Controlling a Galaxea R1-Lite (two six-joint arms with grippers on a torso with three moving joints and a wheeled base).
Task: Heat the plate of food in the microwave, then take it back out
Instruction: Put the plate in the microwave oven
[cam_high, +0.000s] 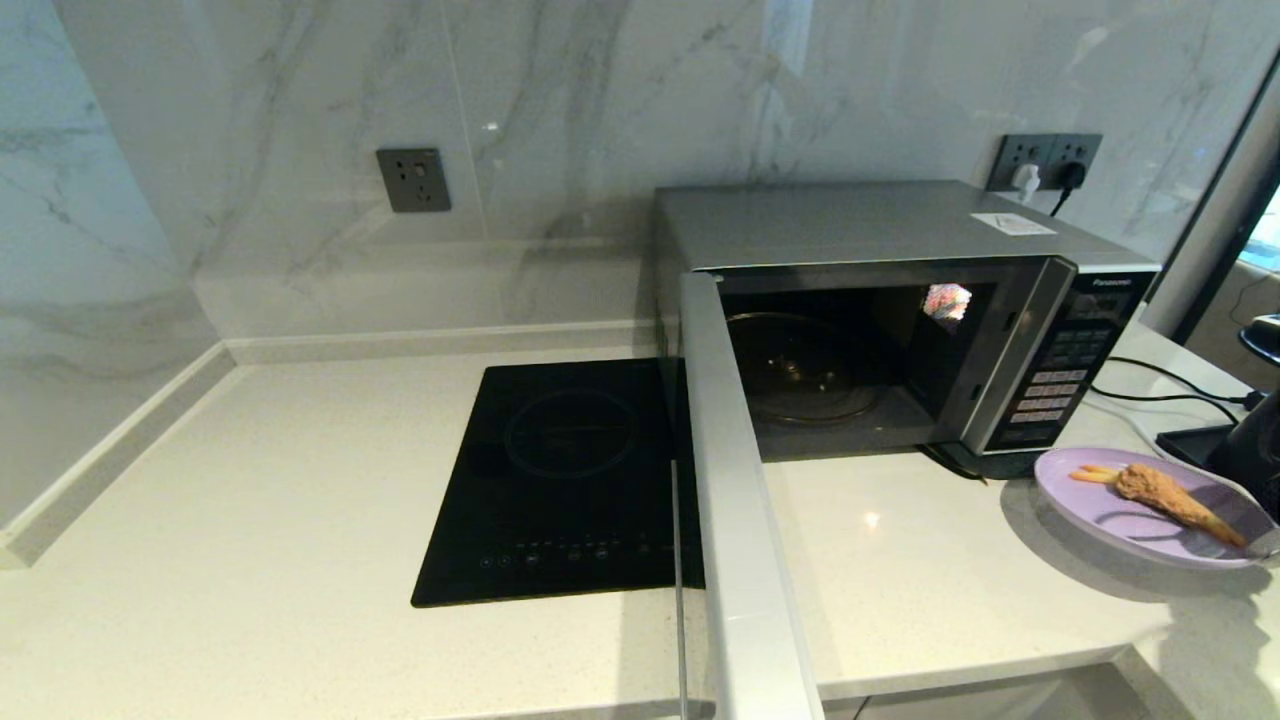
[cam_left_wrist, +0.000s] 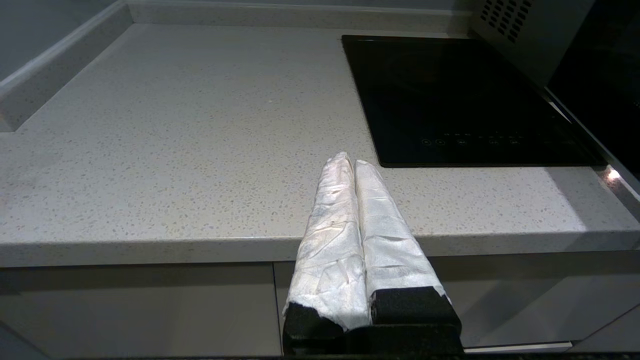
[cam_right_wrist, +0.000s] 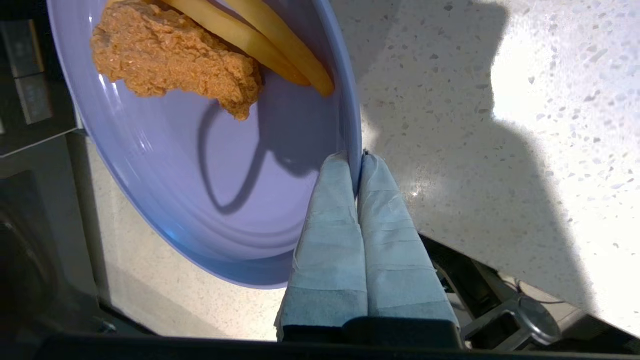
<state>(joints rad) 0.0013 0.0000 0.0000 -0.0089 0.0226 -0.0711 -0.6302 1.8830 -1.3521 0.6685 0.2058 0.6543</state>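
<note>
The silver microwave (cam_high: 900, 230) stands at the back right of the counter with its door (cam_high: 735, 520) swung wide open toward me and its dark cavity empty. The lavender plate of food (cam_high: 1130, 515) with fries and a fried chicken piece hovers just above the counter, right of the microwave. My right gripper (cam_right_wrist: 356, 159) is shut on the plate's (cam_right_wrist: 200, 165) rim, one finger inside and one outside. My left gripper (cam_left_wrist: 352, 161) is shut on nothing, parked at the counter's front edge left of the cooktop.
A flat black induction cooktop (cam_high: 560, 480) is set into the counter left of the open door. Black cables (cam_high: 1165, 385) and a dark device (cam_high: 1195, 445) lie behind the plate. Marble walls close the back and left sides.
</note>
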